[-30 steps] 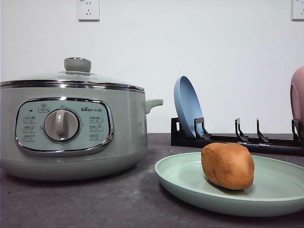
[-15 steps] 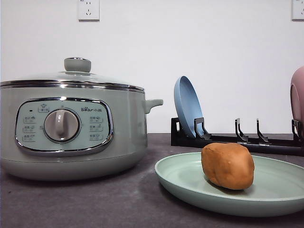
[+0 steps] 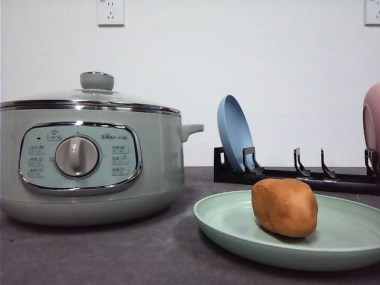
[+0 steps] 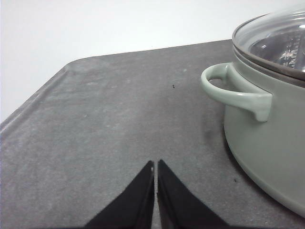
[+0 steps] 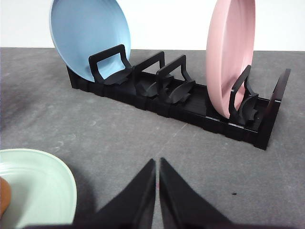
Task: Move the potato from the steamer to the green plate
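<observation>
The dark grey table carries everything here. The steamer is the largest thing on it, a pale sage-green pot with a chrome rim, a round dial on its button panel and a knobbed glass lid seated on top. To the right of the steamer and nearer the camera lies the green plate, flat on the table and apart from the pot. Behind the green plate stands a black dish rack, holding a blue plate upright at the end nearer the steamer and a pink plate upright at the far end. The potato sits on the green plate, orange-brown and rounded.

The left gripper hangs well above bare table beside the steamer's side handle, its black fingers pressed together with nothing between them. The right gripper is likewise closed and empty, over the table to the right of the green plate, in front of the dish rack.
</observation>
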`<state>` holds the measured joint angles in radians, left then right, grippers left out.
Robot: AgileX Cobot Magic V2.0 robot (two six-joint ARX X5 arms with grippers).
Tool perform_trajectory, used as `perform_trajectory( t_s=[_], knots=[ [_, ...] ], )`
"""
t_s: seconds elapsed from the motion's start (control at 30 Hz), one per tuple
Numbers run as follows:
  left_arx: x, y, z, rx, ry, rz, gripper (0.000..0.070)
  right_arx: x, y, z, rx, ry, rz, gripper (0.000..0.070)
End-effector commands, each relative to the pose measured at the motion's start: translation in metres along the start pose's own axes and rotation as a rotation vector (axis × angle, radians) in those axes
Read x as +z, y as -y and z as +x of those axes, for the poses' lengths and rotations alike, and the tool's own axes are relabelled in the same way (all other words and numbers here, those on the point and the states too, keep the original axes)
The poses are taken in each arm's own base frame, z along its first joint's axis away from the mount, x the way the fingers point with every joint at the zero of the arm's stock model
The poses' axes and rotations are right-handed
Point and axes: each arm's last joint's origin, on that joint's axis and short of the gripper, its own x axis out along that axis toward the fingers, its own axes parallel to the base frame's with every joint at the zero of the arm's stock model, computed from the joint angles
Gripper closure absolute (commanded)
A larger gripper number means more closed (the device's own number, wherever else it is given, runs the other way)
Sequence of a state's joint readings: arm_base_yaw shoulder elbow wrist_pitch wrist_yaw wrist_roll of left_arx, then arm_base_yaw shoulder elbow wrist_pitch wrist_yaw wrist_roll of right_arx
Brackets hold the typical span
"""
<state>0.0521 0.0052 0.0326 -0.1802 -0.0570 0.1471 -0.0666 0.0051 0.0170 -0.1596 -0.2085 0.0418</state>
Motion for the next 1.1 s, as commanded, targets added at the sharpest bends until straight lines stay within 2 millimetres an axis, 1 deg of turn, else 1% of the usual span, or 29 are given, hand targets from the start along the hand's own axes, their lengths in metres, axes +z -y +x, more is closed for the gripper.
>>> perform_trajectory(
  t_s=[0.0, 1.07],
  knots=[
    [-0.0072, 0.0009, 0.0019, 0.003, -0.026, -0.002, 0.0697, -0.0016, 0.0005, 0.0004, -0.003, -0.002, 0.011, 0.07],
    [-0.0072, 0.0009, 0.0019, 0.003, -0.026, -0.002, 0.0697, -0.0016, 0.0005, 0.0004, -0.003, -0.002, 0.011, 0.07]
  ],
)
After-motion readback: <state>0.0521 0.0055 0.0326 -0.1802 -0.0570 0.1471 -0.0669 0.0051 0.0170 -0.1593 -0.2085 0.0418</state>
